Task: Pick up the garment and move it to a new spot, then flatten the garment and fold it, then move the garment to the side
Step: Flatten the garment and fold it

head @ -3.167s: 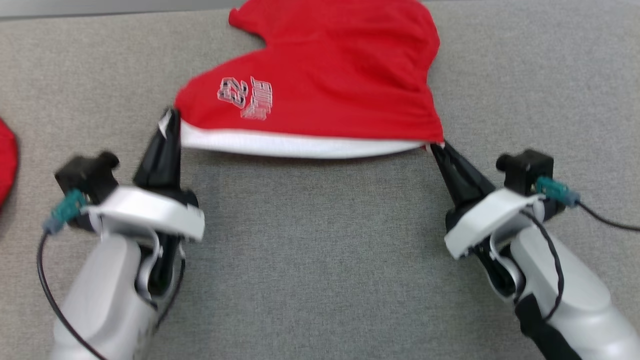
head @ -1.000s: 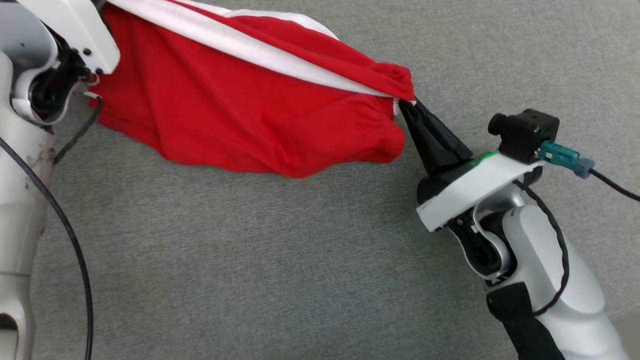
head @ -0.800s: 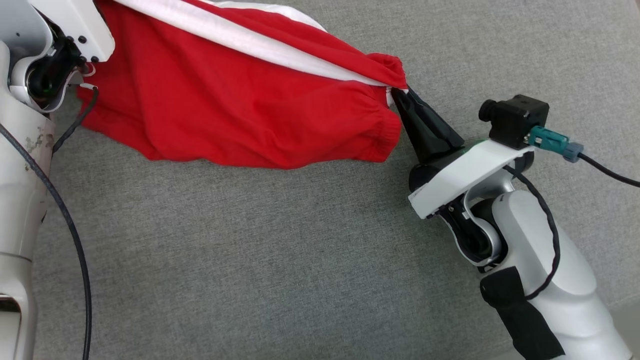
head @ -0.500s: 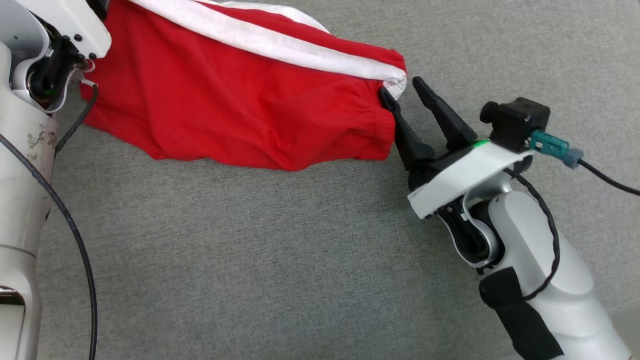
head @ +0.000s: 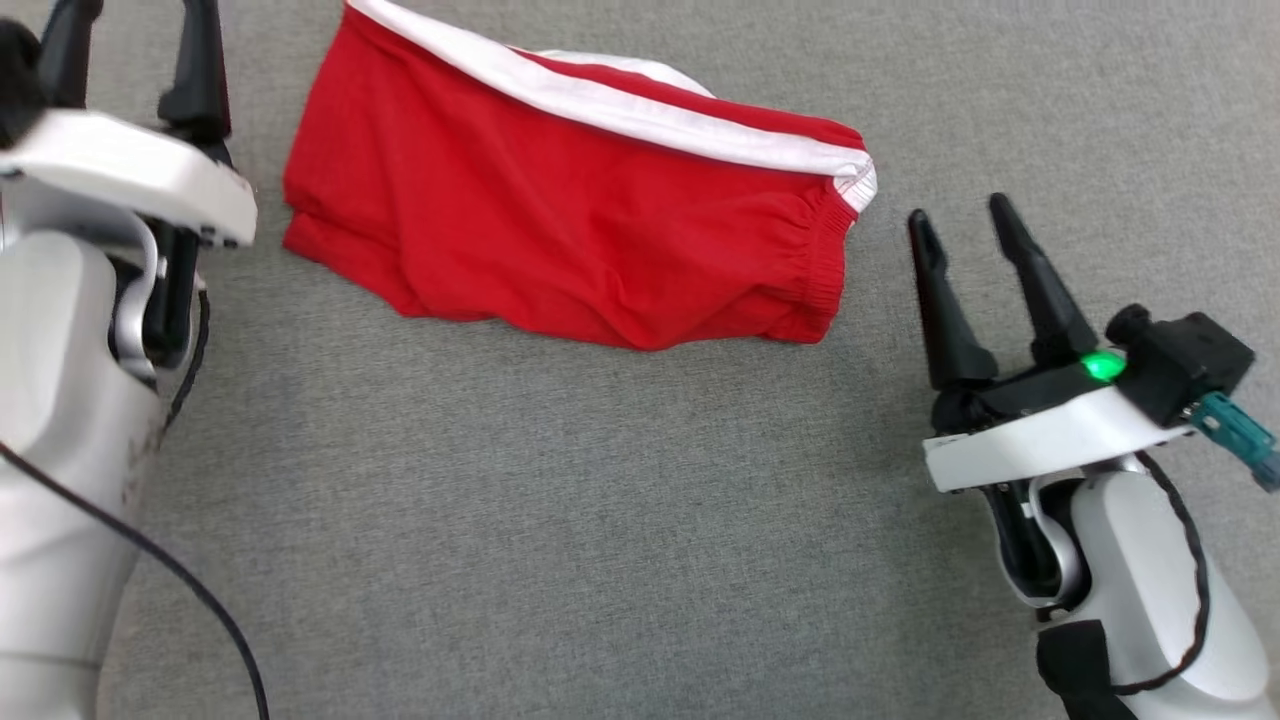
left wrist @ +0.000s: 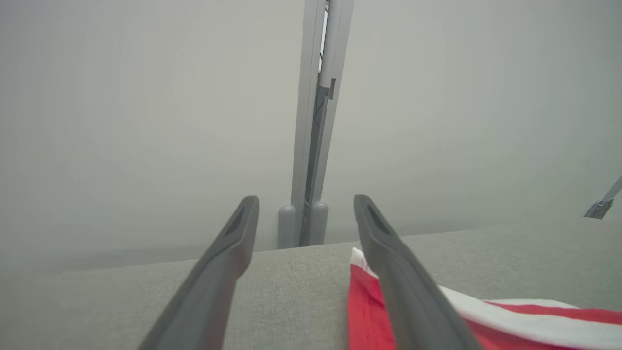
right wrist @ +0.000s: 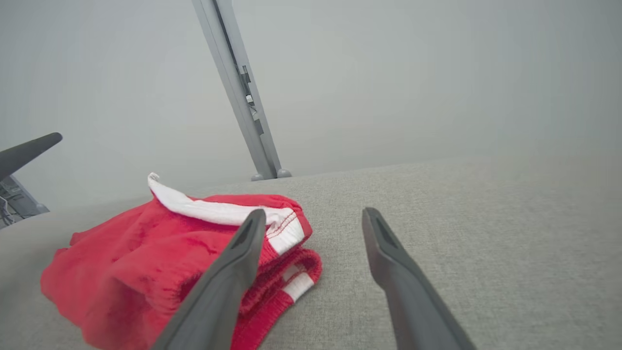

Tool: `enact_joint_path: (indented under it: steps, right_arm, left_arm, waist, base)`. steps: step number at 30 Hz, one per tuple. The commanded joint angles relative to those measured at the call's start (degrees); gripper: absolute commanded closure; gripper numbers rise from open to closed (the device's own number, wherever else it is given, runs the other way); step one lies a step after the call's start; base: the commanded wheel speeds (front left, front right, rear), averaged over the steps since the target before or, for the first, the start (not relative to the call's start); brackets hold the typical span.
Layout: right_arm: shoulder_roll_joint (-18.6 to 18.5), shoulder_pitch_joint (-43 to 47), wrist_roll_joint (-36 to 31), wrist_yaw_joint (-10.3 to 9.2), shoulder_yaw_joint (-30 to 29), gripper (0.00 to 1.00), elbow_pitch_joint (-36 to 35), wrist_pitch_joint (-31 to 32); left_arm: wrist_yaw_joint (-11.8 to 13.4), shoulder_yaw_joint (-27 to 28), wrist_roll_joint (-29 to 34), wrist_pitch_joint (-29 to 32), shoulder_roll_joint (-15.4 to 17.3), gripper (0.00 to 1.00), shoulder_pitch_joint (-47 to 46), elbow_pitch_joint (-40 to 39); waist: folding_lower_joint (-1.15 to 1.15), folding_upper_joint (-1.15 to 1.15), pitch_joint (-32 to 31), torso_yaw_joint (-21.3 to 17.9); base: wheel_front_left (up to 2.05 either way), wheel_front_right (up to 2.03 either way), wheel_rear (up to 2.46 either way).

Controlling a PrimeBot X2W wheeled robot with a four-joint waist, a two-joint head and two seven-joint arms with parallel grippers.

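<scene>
Garment [head: 580, 240] lies folded, far centre; left gripper [head: 135, 40] and right gripper [head: 960, 215] flank it, jaws wide, empty. Fold seems done: next, regrip and shift it aside.

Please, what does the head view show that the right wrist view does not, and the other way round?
Head view: the green light by the right tool, and both spread fingers of the left tool. Right wrist view: a grey post behind the surface's edge, and the stacked layers at the waistband end. Both: the red shorts with a white band, lying on grey cloth, the right tool open and clear of them.
</scene>
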Motion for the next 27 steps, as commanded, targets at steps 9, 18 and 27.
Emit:
enact_joint_path:
  steps: [9, 18, 27]
  right_arm:
    - [0.4, 2.9, -6.5, 0.02, -6.7, 0.0, -4.6, -1.0]
    - [0.4, 6.9, -8.9, 0.02, -10.0, 0.0, -4.2, -1.0]
    - [0.4, 9.8, -9.6, 0.02, -12.8, 0.0, -3.2, -1.0]
  left_arm:
    - [11.5, 1.3, 6.5, -1.8, 2.3, 0.0, 18.0, -24.0]
    - [15.0, -0.7, 10.0, -1.7, 2.9, 0.0, 29.4, -34.3]
    - [13.0, -1.4, 7.0, 0.2, 2.3, 0.0, 29.7, -31.0]
  waist:
    - [0.0, 0.0, -2.6, 2.5]
    - [0.0, 0.0, -5.5, 4.1]
    - [0.0, 0.0, -7.5, 5.4]
  base:
    - [0.0, 0.0, 0.0]
    - [0.0, 0.0, 0.0]
    - [0.0, 0.0, 0.0]
